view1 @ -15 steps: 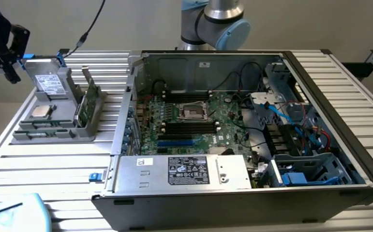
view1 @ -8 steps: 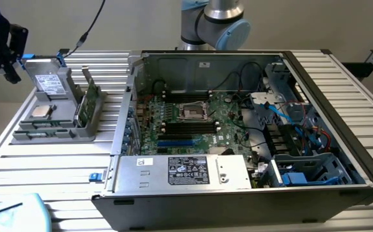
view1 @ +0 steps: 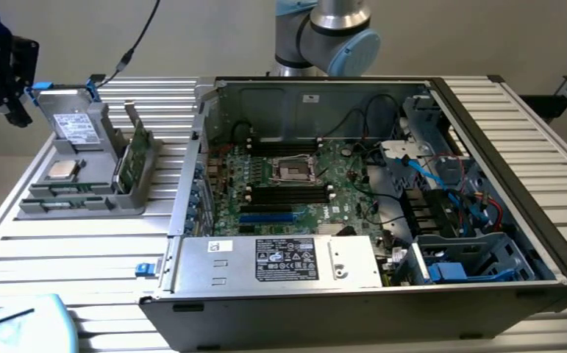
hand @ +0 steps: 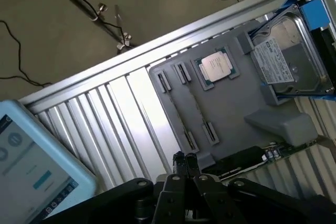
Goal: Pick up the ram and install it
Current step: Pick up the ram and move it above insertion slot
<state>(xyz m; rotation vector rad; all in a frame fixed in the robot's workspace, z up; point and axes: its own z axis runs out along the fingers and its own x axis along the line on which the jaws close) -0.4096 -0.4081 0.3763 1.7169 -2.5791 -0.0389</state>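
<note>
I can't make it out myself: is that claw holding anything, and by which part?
Nothing is held. The gripper is shut on empty air, and the ram stands untouched in the grey holder.

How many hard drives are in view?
1: the hard drive on the grey tray, at the exterior view's left of the computer case; more may hide inside.

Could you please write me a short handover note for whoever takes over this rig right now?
Claw: shut, holding nothing, near the grey holder at the exterior view's left.
Ram: standing on edge in the holder, beside the open computer case.
Done: nothing that shows; ram not gripped.
Left: the pick-up and the install.
</note>
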